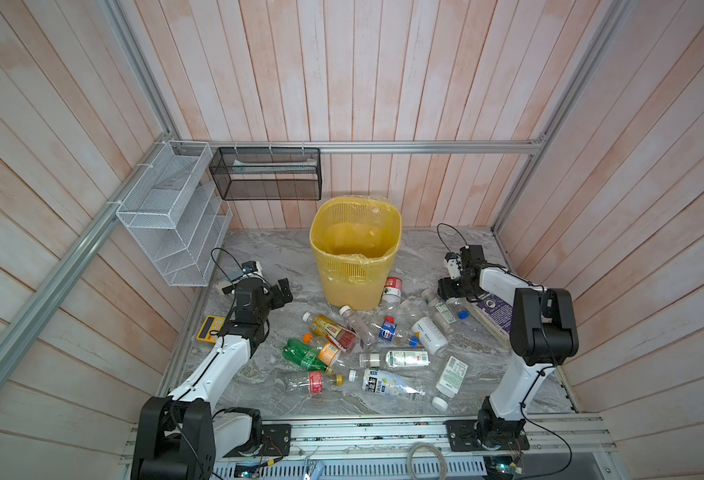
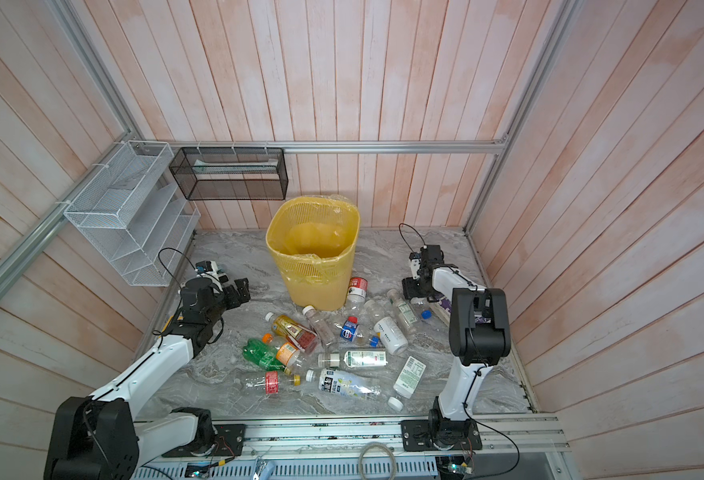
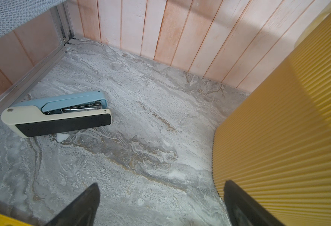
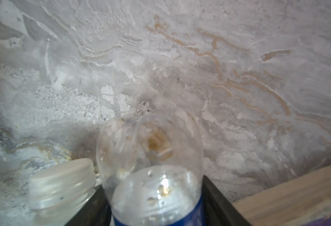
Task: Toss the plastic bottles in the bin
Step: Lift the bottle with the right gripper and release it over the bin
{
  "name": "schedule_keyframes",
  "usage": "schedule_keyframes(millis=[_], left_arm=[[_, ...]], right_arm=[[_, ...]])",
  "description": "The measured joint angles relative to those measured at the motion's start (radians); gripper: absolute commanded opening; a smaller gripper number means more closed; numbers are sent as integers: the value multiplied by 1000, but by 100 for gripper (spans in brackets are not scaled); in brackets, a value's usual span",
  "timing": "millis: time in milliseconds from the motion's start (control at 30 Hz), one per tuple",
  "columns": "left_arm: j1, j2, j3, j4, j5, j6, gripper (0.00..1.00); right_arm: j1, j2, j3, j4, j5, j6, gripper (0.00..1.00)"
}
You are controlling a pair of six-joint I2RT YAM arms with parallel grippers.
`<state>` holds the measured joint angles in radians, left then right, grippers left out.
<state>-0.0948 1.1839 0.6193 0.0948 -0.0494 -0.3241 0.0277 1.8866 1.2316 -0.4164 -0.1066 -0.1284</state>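
The yellow lattice bin (image 1: 350,286) (image 2: 313,286) stands at the back middle of the marble floor. Several plastic bottles lie in a heap in front of it, among them a green one (image 1: 304,355) and a white one (image 1: 429,336). My right gripper (image 1: 446,291) (image 2: 410,291) (image 4: 155,195) is low beside the purple book, shut on a clear bottle with a blue label (image 4: 153,156); both fingers touch its sides. A white-capped bottle (image 4: 61,182) lies right beside it. My left gripper (image 1: 284,291) (image 2: 240,291) (image 3: 160,184) hangs open and holds nothing, left of the bin wall (image 3: 278,137).
A blue and cream stapler (image 3: 59,113) lies near the left wall. A yellow calculator (image 1: 210,328) sits at the left floor edge. The purple book (image 1: 493,316) lies at the right. A white wire rack (image 1: 171,216) and a black mesh rack (image 1: 267,174) hang on the walls.
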Motion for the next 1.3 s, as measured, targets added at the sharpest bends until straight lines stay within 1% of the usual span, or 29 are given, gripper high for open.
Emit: schedule_keyframes(millis=[67,200,300,400,500,567,667,733,800,900,967,1000,1067,1100,1133,1200,1233,1300], left_arm=[[0,0,0,-3,0,-3,100],[0,0,0,-4,0,-19,100],[0,-1,0,-4,0,-32,100],[0,-2,0,-4,0,-45,100],[0,-8,-1,1,1,-63,100],[0,-21,-10,19,3,-76,100],[0,-40,-25,47,11,-92,100],[0,-47,-29,56,16,-96,100],[0,-47,-29,60,19,-99,100],[0,-47,-29,60,24,-100,100],[-4,-47,-29,59,23,-100,100],[-8,-48,-29,58,23,-101,100],[-22,-48,-29,55,23,-103,100],[-31,-48,-28,51,21,-103,100],[-40,-48,-27,46,18,-103,100],[-56,-48,-21,31,14,-103,100],[-64,-48,-17,24,10,-102,100],[-74,-48,-8,10,3,-100,100]], right_arm=[[0,13,8,4,-3,0,54],[0,-7,1,27,-12,23,45],[0,-84,-25,59,-15,50,44],[0,-240,-62,118,-12,84,43],[-2,-467,-114,228,-6,138,43],[-4,-625,-140,320,-4,188,44],[-4,-805,-150,457,-13,275,45],[-4,-878,-150,540,-27,341,45],[-4,-912,-149,619,-47,409,45],[6,-893,-121,721,-98,516,44],[50,-828,-74,766,-125,572,44],[84,-793,-47,776,-132,582,45],[201,-682,40,773,-143,584,48],[251,-629,81,764,-153,574,51],[315,-558,144,737,-167,561,57],[407,-425,275,658,-190,527,76],[447,-354,347,608,-197,499,82],[494,-267,432,513,-197,457,93]])
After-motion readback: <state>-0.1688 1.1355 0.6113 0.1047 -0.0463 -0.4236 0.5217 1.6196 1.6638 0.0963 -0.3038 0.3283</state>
